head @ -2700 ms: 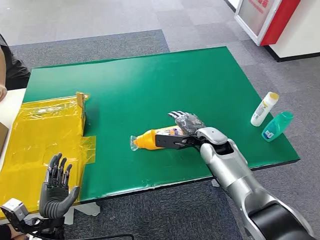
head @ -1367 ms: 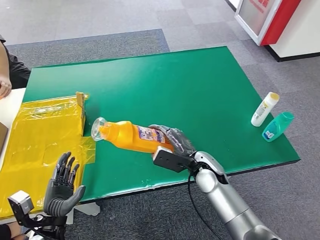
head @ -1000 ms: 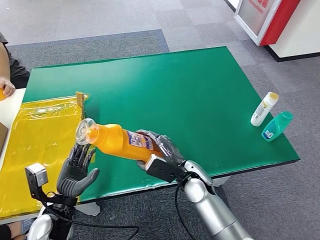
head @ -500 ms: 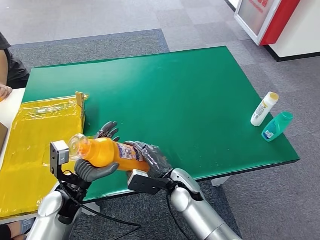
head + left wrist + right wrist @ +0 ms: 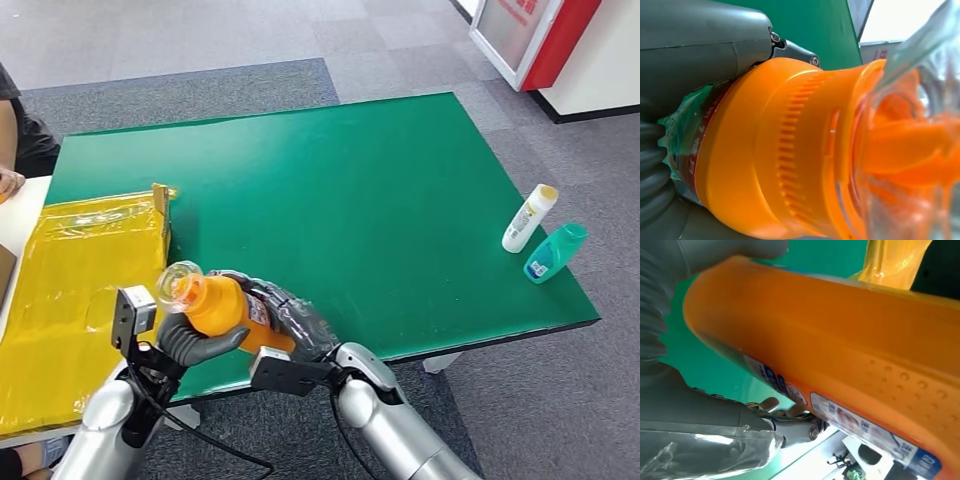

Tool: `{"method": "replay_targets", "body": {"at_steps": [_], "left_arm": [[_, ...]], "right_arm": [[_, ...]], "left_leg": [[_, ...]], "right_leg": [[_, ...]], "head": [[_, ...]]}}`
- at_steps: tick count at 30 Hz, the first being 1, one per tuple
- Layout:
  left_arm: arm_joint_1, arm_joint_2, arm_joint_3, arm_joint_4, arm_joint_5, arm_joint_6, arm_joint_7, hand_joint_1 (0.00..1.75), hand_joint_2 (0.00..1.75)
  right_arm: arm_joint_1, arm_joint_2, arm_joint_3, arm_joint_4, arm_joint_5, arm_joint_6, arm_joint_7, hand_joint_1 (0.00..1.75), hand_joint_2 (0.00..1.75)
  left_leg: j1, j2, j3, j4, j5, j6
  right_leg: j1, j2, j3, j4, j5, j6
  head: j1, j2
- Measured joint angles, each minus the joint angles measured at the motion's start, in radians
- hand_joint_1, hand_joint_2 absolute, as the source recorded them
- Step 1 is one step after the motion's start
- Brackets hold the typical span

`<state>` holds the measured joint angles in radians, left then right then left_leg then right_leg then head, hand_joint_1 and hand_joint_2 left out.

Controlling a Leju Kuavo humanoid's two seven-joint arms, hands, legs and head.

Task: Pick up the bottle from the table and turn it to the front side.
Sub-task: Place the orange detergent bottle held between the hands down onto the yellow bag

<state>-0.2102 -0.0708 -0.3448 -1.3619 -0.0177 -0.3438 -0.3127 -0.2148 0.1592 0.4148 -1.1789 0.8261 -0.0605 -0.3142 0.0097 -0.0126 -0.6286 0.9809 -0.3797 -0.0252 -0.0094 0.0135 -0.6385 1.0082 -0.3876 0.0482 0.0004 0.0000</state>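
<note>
White bottle (image 5: pixel 529 218) beside teal bottle (image 5: pixel 555 252).

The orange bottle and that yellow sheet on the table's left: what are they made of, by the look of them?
The orange bottle, held by both hands, looks like smooth moulded plastic: glossy, with fine ribs near the neck and a clear see-through cap. The yellow sheet seems a thin plastic film: it is wrinkled and shiny, and what lies under it seems to be a cardboard box.

Carpet-tiled lab (image 5: pixel 226 40), green table (image 5: pixel 362 170)

You see silver arms, black cables at each wrist, a dark grey left hand (image 5: pixel 198 343), a plastic-wrapped right hand (image 5: pixel 290 322).
</note>
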Motion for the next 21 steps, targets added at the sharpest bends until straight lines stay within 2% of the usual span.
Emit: {"method": "replay_targets", "body": {"at_steps": [7, 11, 15, 19, 21], "left_arm": [[0.005, 0.025, -0.012, -0.065, -0.077, 0.043, 0.011, 1.75, 1.75], [0.01, 0.056, -0.012, -0.124, -0.208, 0.105, 0.07, 1.75, 1.75], [-0.003, 0.143, -0.01, -0.189, -0.369, 0.118, 0.166, 1.75, 1.75], [-0.028, 0.226, -0.009, -0.22, -0.449, 0.106, 0.224, 1.75, 1.75], [-0.05, 0.265, -0.014, -0.226, -0.518, 0.083, 0.289, 1.75, 1.75]], "right_arm": [[0.021, -0.006, -0.009, -0.025, -0.02, 0.0, 0.005, 0.0, 1.75], [0.045, -0.011, -0.04, -0.047, -0.03, 0.0, 0.016, 0.0, 1.75], [0.077, -0.022, -0.1, -0.08, -0.048, 0.001, 0.018, 0.0, 1.75], [0.094, -0.03, -0.147, -0.101, -0.055, 0.004, 0.013, 0.0, 1.75], [0.1, -0.031, -0.166, -0.11, -0.055, 0.007, 0.011, 0.0, 1.75]], "left_leg": [[0.0, 0.0, 0.0, 0.0, 0.0, 0.0], [0.0, 0.0, 0.0, 0.0, 0.0, 0.0], [0.0, 0.0, 0.0, 0.0, 0.0, 0.0], [0.0, 0.0, 0.0, 0.0, 0.001, -0.001], [0.0, 0.0, 0.0, 0.0, 0.001, -0.001]], "right_leg": [[0.0, 0.0, 0.0, 0.0, 0.0, 0.0], [0.0, 0.0, 0.0, 0.0, 0.0, 0.0], [0.0, 0.0, 0.0, 0.0, 0.0, 0.0], [0.0, 0.0, -0.001, 0.0, 0.0, 0.0], [0.0, 0.0, -0.001, 0.0, 0.0, -0.001]], "head": [[0.0, 0.0], [0.0, 0.0], [0.0, 0.0], [0.0, 0.0], [0.0, 0.0]]}}
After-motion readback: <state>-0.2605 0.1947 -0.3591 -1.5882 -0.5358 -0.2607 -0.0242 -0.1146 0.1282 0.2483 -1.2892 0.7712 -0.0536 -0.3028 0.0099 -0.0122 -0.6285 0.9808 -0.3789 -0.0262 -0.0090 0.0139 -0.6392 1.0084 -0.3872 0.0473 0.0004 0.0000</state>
